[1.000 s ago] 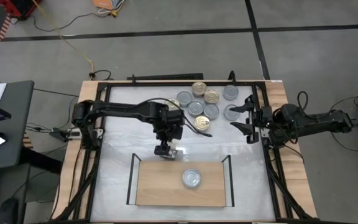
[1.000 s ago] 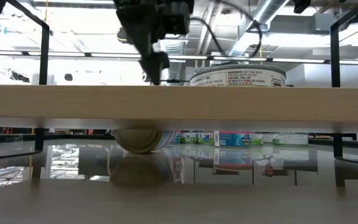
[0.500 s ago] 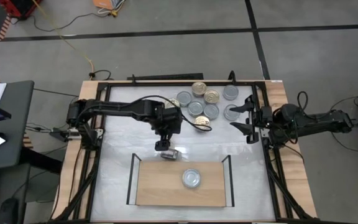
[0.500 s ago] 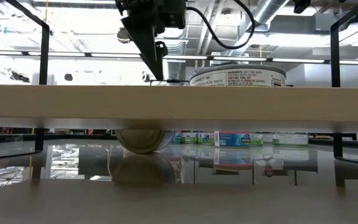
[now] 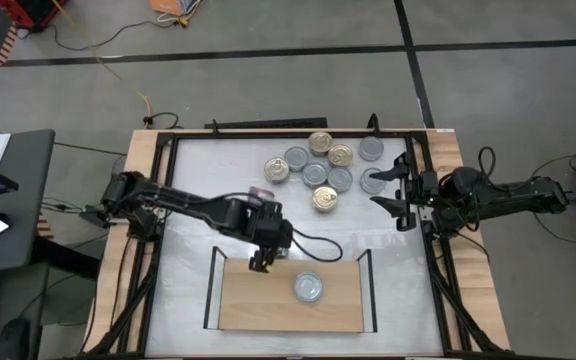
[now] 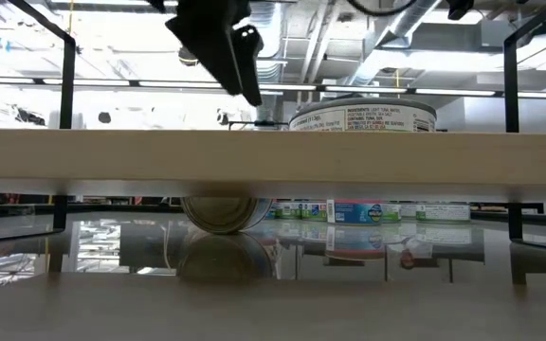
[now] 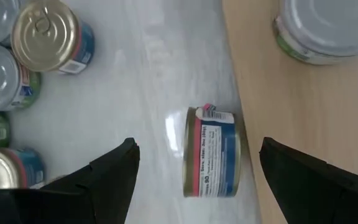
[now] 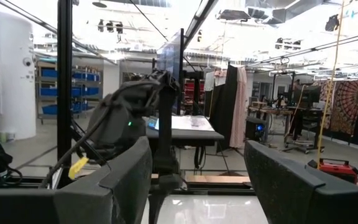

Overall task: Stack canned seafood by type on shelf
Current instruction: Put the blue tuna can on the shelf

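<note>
- The shelf (image 5: pixel 268 305) is a pale wooden board with thin black uprights at each end, sitting low and centre in the high view.
- One silver-lidded can (image 5: pixel 308 287) stands flat on the board, right of its middle; the low view shows its white printed band (image 6: pixel 363 117).
- A second can lies on its side (image 7: pixel 211 152) on the white tabletop, touching the board's far edge; its label is blue with a red stripe. In the low view it shows beneath the board (image 6: pixel 218 212), left of centre.
- The other cans form a loose cluster (image 5: pixel 318 165) in the upper middle of the high view, a mix of gold and silver lids, all but one upright.
- The left gripper (image 5: pixel 261 262) hangs above the tipped can at the board's far edge, fingers spread wide, holding nothing.
- The right gripper (image 5: pixel 390 188) waits at the table's right edge beside the cluster, fingers parted and empty.
</note>
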